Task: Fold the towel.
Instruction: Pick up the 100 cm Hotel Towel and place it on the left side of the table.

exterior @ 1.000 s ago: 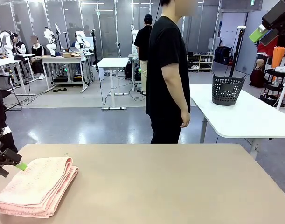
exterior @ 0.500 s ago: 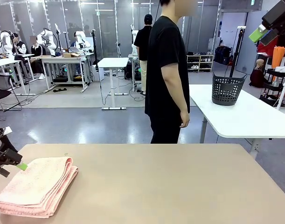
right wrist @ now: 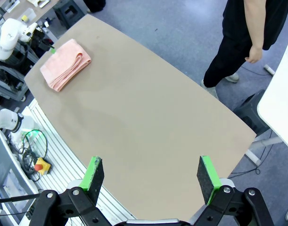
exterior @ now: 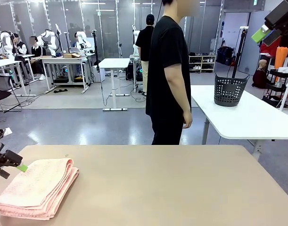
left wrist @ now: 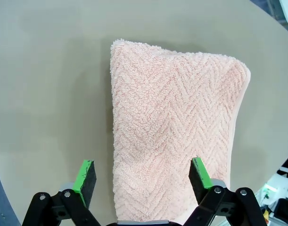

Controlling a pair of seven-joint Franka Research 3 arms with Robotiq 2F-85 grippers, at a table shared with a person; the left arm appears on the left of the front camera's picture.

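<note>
A robotics lab: people are sitting at white desks (exterior: 114, 63) beside small robot arms (exterior: 81, 38), with glass partitions (exterior: 73, 16) running behind them

Towel (left wrist: 174, 136): light salmon-pink, herringbone weave. Counter (exterior: 181, 183): plain beige-tan. My left claw (left wrist: 143, 176): black, with green pads. My right claw (right wrist: 151, 176): black, green pads. Person (exterior: 168, 70): black shirt, black trousers. Basket (exterior: 229, 90): dark grey lattice.
</note>
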